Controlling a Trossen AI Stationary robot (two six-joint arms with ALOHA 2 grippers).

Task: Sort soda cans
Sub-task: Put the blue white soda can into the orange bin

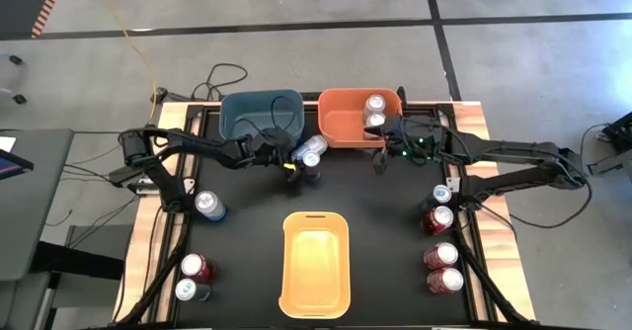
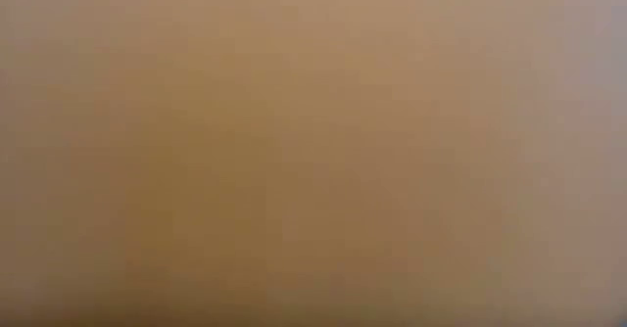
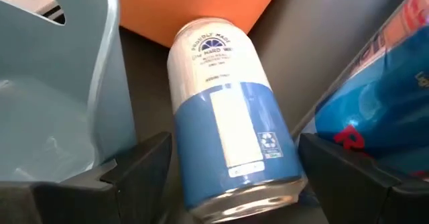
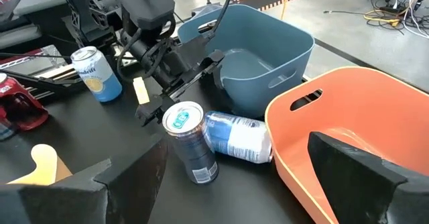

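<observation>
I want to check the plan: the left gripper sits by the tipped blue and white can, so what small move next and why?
Probably close the left gripper on the tipped can. Its fingers stand open either side of the can, which lies on the mat between the blue bin and the orange bin, in neither yet.

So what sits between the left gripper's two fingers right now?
A blue-and-white soda can lying on its side rests between the open left gripper's fingers, seen in the left wrist view; no contact is visible yet.
</observation>
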